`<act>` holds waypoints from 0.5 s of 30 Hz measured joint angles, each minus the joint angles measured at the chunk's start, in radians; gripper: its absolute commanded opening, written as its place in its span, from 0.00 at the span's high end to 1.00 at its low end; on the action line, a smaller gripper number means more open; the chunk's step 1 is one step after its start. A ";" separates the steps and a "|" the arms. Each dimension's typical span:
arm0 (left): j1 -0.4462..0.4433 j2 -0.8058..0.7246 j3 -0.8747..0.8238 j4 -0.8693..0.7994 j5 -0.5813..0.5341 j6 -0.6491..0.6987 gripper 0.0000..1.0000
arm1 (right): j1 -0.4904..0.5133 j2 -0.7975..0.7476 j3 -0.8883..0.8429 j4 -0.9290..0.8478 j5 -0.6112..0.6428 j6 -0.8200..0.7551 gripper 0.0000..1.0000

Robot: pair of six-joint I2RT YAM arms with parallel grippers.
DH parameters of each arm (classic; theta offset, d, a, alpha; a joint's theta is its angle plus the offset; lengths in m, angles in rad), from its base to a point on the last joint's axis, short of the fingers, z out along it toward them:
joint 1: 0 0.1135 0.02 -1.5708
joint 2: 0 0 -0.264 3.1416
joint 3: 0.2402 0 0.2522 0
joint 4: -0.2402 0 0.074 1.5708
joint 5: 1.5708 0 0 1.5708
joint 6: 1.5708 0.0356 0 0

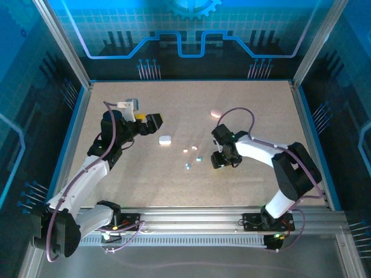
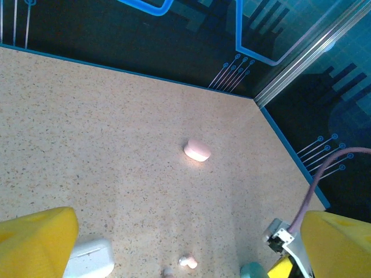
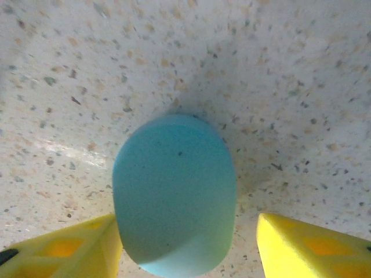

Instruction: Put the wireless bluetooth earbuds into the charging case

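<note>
Found the right claw (image 3: 188, 231) spread astride the blue case (image 3: 174, 191) — one finger (image 3: 69, 255) touching, the other apart — its long axis pointing away from the wrist. Saw the earbuds (image 1: 194, 149) scattered just left of that case, nearer this claw; left claw (image 2: 191, 231) wide open beyond them.

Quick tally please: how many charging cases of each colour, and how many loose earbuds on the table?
White case: 1
Pink case: 1
Pale blue case: 1
Loose earbuds: 4 that I can make out from the top view
Total: 7
</note>
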 measured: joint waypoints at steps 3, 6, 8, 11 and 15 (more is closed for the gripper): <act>0.000 0.013 0.000 0.001 0.008 0.000 0.01 | 0.014 -0.071 -0.064 0.067 0.027 0.000 0.37; 0.000 0.024 0.000 0.006 0.015 -0.001 0.01 | 0.022 -0.111 -0.114 0.120 0.040 0.000 0.38; 0.000 0.025 0.000 0.006 0.020 -0.001 0.01 | 0.022 -0.112 -0.128 0.144 0.041 0.001 0.38; 0.000 0.026 0.000 0.008 0.023 -0.001 0.01 | 0.026 -0.108 -0.138 0.172 0.040 0.004 0.39; 0.000 0.026 0.000 0.008 0.023 -0.001 0.01 | 0.035 -0.085 -0.142 0.208 0.041 0.007 0.43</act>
